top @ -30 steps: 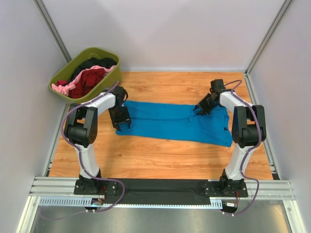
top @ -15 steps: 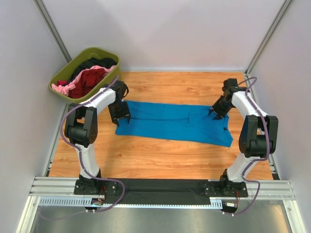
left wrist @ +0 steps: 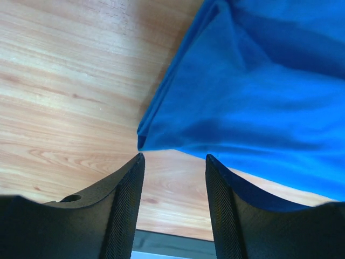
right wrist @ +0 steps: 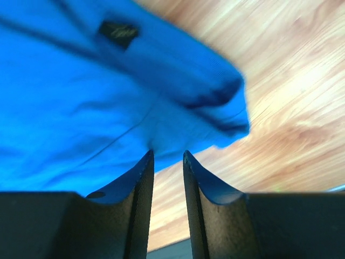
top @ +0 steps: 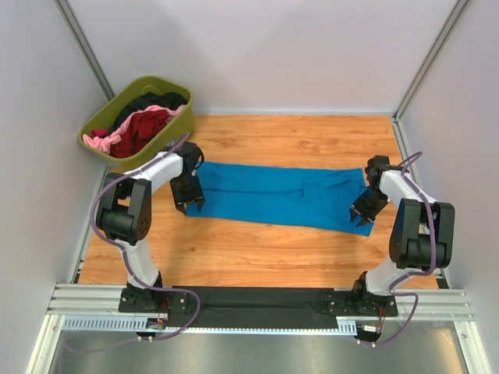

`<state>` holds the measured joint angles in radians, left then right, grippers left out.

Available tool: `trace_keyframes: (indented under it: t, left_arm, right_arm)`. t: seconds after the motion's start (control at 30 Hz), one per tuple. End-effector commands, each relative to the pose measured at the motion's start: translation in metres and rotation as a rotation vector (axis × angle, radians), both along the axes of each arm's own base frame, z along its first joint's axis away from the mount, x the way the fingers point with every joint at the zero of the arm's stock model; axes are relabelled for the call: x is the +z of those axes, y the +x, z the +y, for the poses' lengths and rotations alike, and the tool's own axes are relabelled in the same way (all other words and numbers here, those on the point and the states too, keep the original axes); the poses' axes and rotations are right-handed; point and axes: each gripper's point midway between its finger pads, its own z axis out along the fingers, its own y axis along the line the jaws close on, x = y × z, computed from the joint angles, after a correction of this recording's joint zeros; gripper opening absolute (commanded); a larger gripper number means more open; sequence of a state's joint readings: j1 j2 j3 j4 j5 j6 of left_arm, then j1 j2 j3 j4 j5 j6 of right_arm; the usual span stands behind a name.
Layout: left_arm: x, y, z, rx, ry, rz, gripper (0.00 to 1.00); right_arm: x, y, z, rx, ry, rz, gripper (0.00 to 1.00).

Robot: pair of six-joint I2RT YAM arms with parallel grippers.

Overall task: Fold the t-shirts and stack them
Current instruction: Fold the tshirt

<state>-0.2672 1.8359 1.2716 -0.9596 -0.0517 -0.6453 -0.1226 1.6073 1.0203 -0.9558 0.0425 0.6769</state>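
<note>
**Two claws flank a blue t-shirt (top: 281,195) spread on the desk (top: 273,249)**

The shirt lies folded into a long band across the wooden desk. The left claw (left wrist: 173,162) hangs just over the band's near left corner, its fingers well apart and holding nothing. The right claw (right wrist: 167,156) is low at the near right corner, its fingers only a narrow gap apart with nothing between them. A dark red t-shirt (top: 144,128), a pink t-shirt (top: 117,140) and a black t-shirt (top: 156,100) are heaped in the olive-green tub (top: 178,127) at the far left corner.

walls (top: 273,54): plain pale grey | tabletop (top: 257,249): orange wood grain | near edge: aluminium rail (top: 86,300) | light: apparently even, diffuse
</note>
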Motion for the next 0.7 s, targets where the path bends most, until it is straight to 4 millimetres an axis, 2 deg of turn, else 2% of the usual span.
trace_keyframes:
  t: [0.0,0.03,0.17,0.27,0.37,0.47,0.63,0.67]
  left_arm:
    - [-0.015,0.004,0.004,-0.007,0.028,0.002,0.56]
    - [-0.024,0.003,0.009,-0.011,0.062,0.021,0.56]
    - [-0.031,0.001,0.02,-0.022,0.127,0.054,0.56]
    - [-0.028,0.0,0.023,-0.017,0.139,0.046,0.57]
    - [-0.02,0.0,0.026,-0.012,0.156,0.041,0.57]
    - [-0.008,-0.001,0.026,-0.007,0.156,0.043,0.58]
    - [0.037,0.008,0.014,-0.01,0.09,-0.073,0.6]
    - [0.043,0.012,0.011,-0.018,0.075,-0.096,0.6]
  right_arm:
    - [-0.013,0.011,-0.028,-0.014,-0.101,-0.061,0.29]
    - [-0.02,0.006,-0.033,-0.009,-0.113,-0.042,0.29]
    - [-0.039,-0.009,-0.057,-0.025,-0.167,0.049,0.29]
    - [-0.04,-0.019,-0.07,-0.01,-0.214,0.091,0.29]
    - [-0.037,-0.023,-0.073,0.009,-0.233,0.084,0.29]
    - [-0.03,-0.02,-0.07,0.024,-0.218,0.044,0.3]
    - [-0.008,-0.015,-0.058,0.043,-0.155,0.002,0.34]
    - [-0.001,-0.008,-0.057,0.042,-0.145,-0.03,0.34]
